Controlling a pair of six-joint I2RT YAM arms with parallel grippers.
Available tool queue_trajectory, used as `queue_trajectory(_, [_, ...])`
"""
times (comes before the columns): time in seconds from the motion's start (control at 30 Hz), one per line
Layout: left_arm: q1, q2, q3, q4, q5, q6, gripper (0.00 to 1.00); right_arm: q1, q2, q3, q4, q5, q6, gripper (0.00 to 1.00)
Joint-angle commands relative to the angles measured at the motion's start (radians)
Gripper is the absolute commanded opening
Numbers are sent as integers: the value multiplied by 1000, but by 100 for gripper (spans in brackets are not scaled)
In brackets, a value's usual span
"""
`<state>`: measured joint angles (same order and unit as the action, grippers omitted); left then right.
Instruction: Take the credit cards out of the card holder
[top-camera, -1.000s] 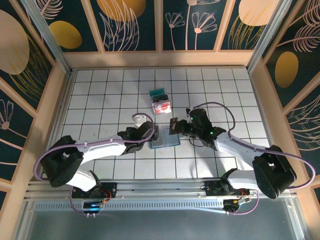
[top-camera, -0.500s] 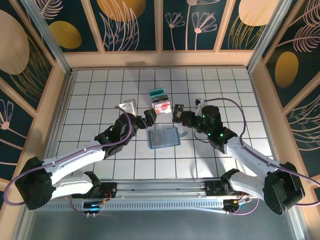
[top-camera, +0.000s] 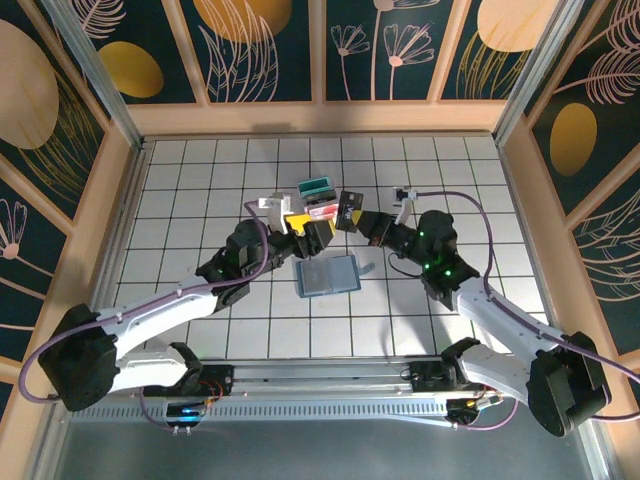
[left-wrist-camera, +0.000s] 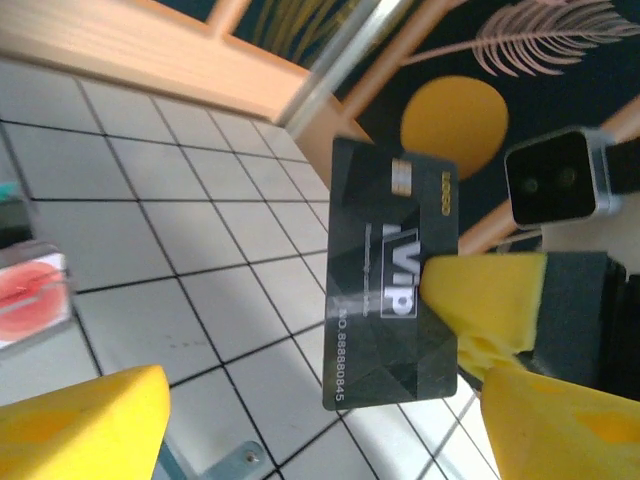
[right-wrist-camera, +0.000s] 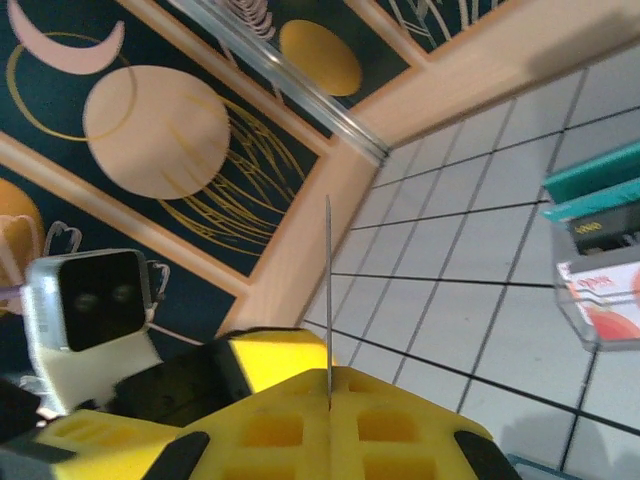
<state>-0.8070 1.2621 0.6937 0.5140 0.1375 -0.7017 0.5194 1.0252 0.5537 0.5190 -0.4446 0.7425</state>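
Note:
My right gripper (top-camera: 362, 222) (right-wrist-camera: 328, 385) is shut on a black VIP credit card (top-camera: 348, 210) (left-wrist-camera: 395, 270) and holds it upright above the table. In the right wrist view this card (right-wrist-camera: 328, 290) is a thin edge-on line. My left gripper (top-camera: 310, 232) (left-wrist-camera: 325, 420) stands open right beside it, its yellow fingers (left-wrist-camera: 85, 425) on either side of the card's lower end without touching. The slate-blue card holder (top-camera: 327, 275) (left-wrist-camera: 235, 462) lies flat below both grippers. An open teal box (top-camera: 315, 187) (right-wrist-camera: 595, 180) and a clear box with a whitish-pink, red-marked front stand farther back.
The white tiled table (top-camera: 200, 180) is fenced by wooden walls (top-camera: 320, 118) at the back and both sides. Both arms reach in toward the middle, and the right wrist camera block (left-wrist-camera: 560, 180) hangs close to my left fingers.
Both grippers left the card holder and moved away from me. The right one lifted the black card up; the left one came alongside it and its jaws narrowed slightly.

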Motion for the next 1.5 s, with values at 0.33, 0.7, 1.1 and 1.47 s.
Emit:
queue_trajectory(0.33, [55,60,43,254,224,-107,55,-3,-25,-41,184,-126,44,0])
queue_trajectory(0.7, [58,84,56,272,266,-105,23,-3,-10,-44,204,-154,43,0])
queue_trajectory(1.1, [58,32,190,-141,121,300,0,-4,-26,11,16,-66,-33,51])
queue_trajectory(1.47, [186,156,388,-508,58,877,0,-5,-127,105,-424,319,-103,86])
